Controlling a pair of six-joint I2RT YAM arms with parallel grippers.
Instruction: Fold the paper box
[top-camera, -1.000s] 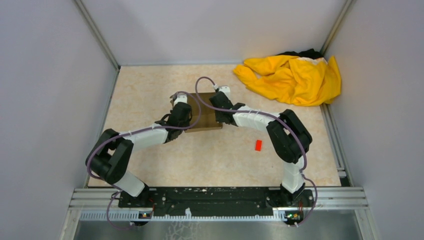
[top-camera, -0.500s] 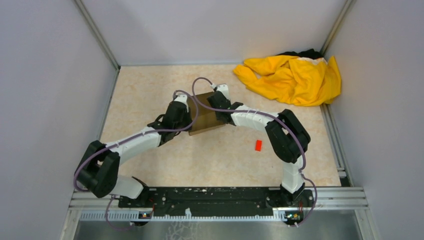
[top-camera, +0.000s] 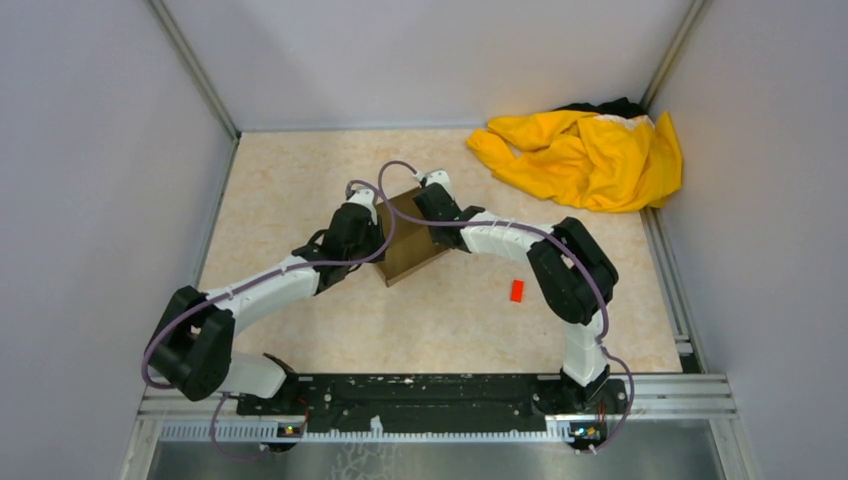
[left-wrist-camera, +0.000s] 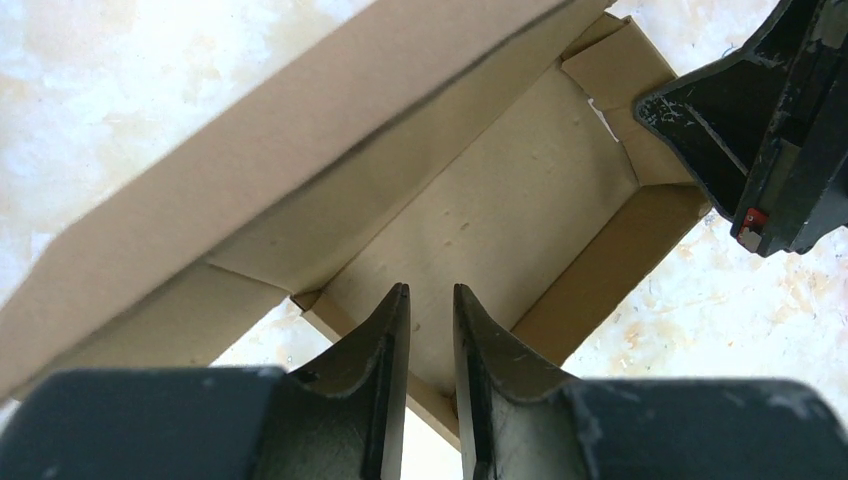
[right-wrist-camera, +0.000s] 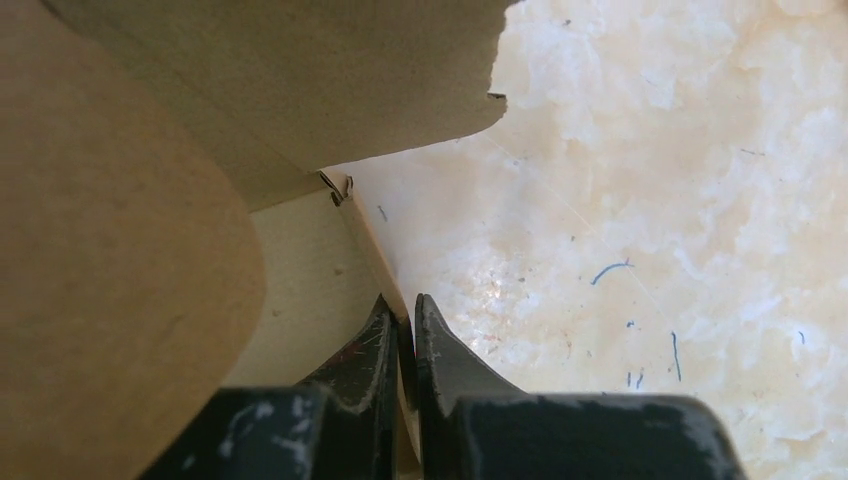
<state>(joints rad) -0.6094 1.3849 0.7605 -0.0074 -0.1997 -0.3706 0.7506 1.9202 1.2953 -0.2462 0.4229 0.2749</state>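
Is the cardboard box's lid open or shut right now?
Open. The box shows its bare inside floor and raised walls, and the lid flap stands tilted above it, not folded down.

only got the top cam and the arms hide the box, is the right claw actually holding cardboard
observer: yes, the right wrist camera shows the right claw shut on a thin wall edge of the paper box.
operator: is the box flat or formed
observer: formed, the left wrist camera shows an open tray with raised walls and a big flap tilted over it.
operator: left claw gripping too
observer: its fingers are nearly together at the near wall; a firm pinch can't be confirmed.
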